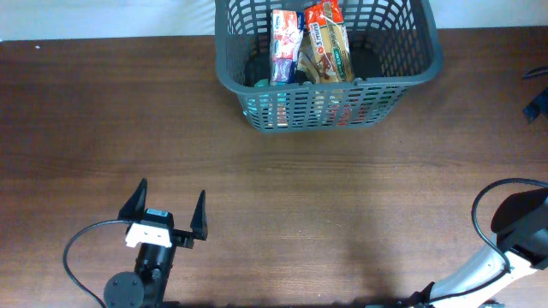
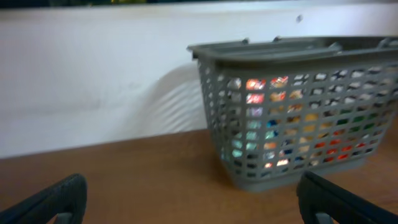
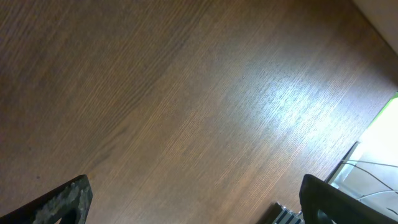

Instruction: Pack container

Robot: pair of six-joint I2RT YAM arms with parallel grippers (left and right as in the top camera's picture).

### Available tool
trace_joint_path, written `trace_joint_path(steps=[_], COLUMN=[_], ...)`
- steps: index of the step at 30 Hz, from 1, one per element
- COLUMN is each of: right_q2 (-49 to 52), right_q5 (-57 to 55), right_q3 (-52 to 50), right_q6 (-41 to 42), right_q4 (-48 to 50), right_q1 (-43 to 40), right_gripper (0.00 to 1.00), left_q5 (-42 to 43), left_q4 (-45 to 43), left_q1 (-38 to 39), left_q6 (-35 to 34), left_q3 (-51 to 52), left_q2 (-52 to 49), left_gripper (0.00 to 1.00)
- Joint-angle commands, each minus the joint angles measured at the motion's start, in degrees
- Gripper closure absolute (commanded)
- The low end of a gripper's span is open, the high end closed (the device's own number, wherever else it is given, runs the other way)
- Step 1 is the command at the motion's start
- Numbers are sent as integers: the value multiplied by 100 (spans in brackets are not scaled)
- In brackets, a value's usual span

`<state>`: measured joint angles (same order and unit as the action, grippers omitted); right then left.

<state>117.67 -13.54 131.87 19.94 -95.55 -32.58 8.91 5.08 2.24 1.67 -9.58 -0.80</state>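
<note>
Closest to the near edge on the left, the left pincer [image 1: 171, 192] sits high over the surface [image 1: 128, 111], its two black fingers spread wide apart with nothing between them, pointing toward the far side. A black cable [image 1: 73, 257] loops out from its arm toward the near edge. At the near right corner the right arm [image 1: 522, 227] shows only partly in the overhead view, with a second black cable [image 1: 484, 205] arching beside it. The right pincer [image 3: 194, 199] is seen from its own wrist camera: the fingers stand wide apart at the lower corners of the frame, with only dark brown wood grain and a patch of glare between them, and it holds nothing. Beyond both arms lies a broad stretch of wood. At the far edge, a little right of centre, stands the container [image 1: 325, 109], a dark grey basket with slotted sides and a solid rim, upright on the surface and well apart from both pincers. Inside it a pink and white packet [image 1: 285, 47] stands on end beside a red and green packet [image 1: 330, 43], the two leaning close together. From the left wrist view colours of the contents show through the slots, and a white wall [image 2: 93, 81] rises behind the basket.
</note>
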Motion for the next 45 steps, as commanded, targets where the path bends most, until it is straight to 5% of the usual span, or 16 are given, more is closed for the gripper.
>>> trace_joint_path(steps=[1, 45], right_q2=[4, 4], right_q5=[7, 7], right_q3=[-31, -31], right_q6=[72, 72], right_q4=[17, 17], right_q1=[-2, -2], right_gripper=[1, 1], left_q5=[-278, -273], left_q4=[-17, 50], left_q1=[24, 24], left_q6=[-105, -17], left_q3=[208, 831], left_q2=[48, 50], left_gripper=[1, 1])
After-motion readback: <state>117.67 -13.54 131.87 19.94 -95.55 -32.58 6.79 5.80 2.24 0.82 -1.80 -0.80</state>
